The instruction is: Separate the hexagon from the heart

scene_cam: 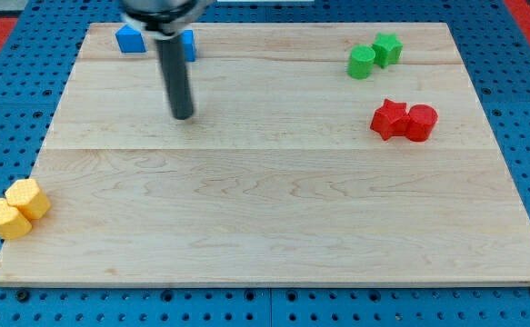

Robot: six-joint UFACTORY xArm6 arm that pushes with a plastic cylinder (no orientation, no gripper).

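Two yellow blocks touch each other at the board's lower left edge. The upper one looks like the yellow hexagon (29,197). The lower one looks like the yellow heart (6,220) and overhangs the board's left edge. My tip (183,117) moves just over the board in the upper left part, far above and to the right of the yellow pair. It touches no block.
Two blue blocks sit at the top left: one (130,39) left of the rod, the other (189,44) partly hidden behind it. A green cylinder (362,63) and green star (388,48) touch at the top right. A red star (389,119) and red cylinder (421,123) touch below them.
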